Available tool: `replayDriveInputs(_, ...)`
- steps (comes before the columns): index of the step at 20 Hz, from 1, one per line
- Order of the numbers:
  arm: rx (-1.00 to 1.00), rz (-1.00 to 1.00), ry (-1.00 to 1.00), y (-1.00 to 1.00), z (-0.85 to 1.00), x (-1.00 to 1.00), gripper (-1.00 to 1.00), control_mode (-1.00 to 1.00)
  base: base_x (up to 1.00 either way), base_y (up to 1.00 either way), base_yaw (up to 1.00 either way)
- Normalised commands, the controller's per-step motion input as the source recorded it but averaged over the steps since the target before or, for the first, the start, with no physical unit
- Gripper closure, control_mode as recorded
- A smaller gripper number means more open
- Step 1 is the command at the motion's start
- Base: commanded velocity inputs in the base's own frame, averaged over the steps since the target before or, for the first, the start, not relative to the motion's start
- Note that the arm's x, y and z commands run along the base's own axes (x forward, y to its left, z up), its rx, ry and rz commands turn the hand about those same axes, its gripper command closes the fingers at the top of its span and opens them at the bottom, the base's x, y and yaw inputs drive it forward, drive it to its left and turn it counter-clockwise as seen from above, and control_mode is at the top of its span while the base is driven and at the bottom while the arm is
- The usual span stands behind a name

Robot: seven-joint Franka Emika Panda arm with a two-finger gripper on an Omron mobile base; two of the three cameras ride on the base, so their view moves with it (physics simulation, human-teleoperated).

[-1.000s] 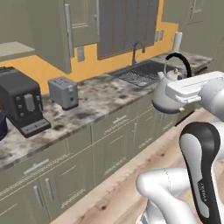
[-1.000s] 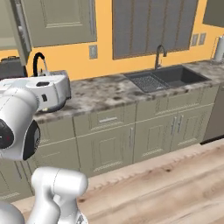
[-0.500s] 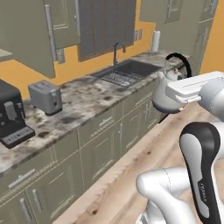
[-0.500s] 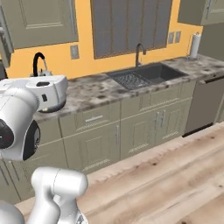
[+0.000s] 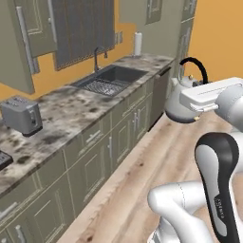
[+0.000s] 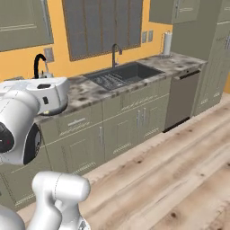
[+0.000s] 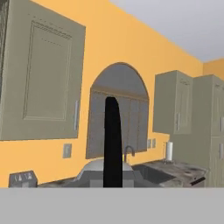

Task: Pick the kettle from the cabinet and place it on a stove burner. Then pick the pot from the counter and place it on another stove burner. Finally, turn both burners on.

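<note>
The small silver kettle (image 5: 179,107) with its arched black handle (image 5: 193,64) hangs in the air over the wooden floor, in front of the counter (image 5: 71,111). My gripper (image 5: 205,88) is shut on the kettle's handle, and the white hand covers the fingers. From the right base the handle (image 6: 37,65) rises just behind the hand. In the hand view the black handle (image 7: 113,144) stands upright in the middle above the kettle's grey top (image 7: 94,168). The pot and the cooktop are out of view.
Along the counter sit a toaster (image 5: 21,116), a sink (image 5: 111,78) with a tap, and a paper towel roll (image 5: 137,43). A dark dishwasher front (image 6: 179,96) adjoins tall cabinets (image 6: 215,54). Wall cabinets (image 5: 23,38) hang above. Wooden floor (image 6: 170,179) lies open.
The whole scene has slid left in both base views, so the base has turned to the right. The coffee machine has mostly left the view. The kettle stays in the gripper.
</note>
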Motion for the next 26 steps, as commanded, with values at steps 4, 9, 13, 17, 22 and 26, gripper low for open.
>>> replayDriveInputs(4, 0.0, 0.0, 0.0, 0.0, 0.0, 0.0, 1.0, 1.0, 0.0, 0.01, -0.26)
replayDriveInputs(9, 0.0, 0.0, 0.0, 0.0, 0.0, 0.0, 1.0, 1.0, 0.0, 0.01, -0.27)
replayDriveInputs(13, 0.0, 0.0, 0.0, 0.0, 0.0, 0.0, 1.0, 1.0, 0.0, 0.0, -0.26)
replayDriveInputs(17, 0.0, 0.0, 0.0, 0.0, 0.0, 0.0, 1.0, 1.0, 0.0, 0.0, -0.29)
replayDriveInputs(22, 0.0, 0.0, 0.0, 0.0, 0.0, 0.0, 1.0, 1.0, 0.0, 0.0, -0.31)
replayDriveInputs(26, 0.0, 0.0, 0.0, 0.0, 0.0, 0.0, 1.0, 1.0, 0.0, 0.0, -0.31)
